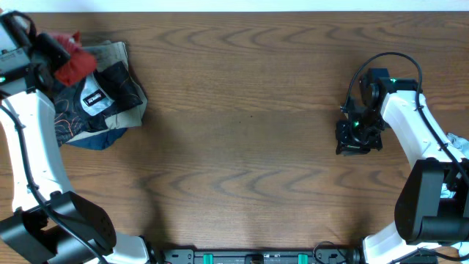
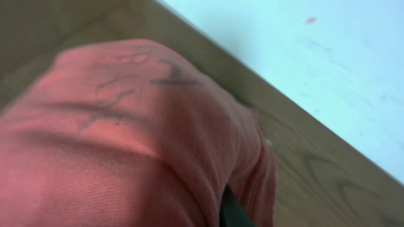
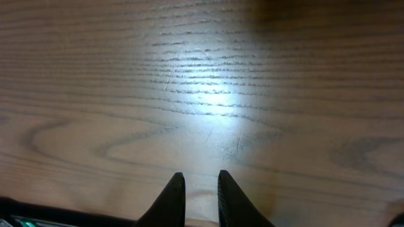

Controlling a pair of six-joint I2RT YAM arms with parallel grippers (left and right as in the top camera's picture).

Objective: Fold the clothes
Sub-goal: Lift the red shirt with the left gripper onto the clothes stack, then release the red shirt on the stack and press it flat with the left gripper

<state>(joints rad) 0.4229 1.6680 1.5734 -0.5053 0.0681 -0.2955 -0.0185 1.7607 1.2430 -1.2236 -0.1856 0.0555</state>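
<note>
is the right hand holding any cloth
No, the right hand hangs over bare wooden table with nothing between its nearly closed fingers.

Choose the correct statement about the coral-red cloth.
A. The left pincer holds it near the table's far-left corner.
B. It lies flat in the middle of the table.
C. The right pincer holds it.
A: the left pincer grips the coral-red T-shirt above a pile of clothes; the right pincer is empty over bare table.

Coral-red T-shirt (image 1: 73, 64) bunched, lifted over the table's far-left corner
</note>
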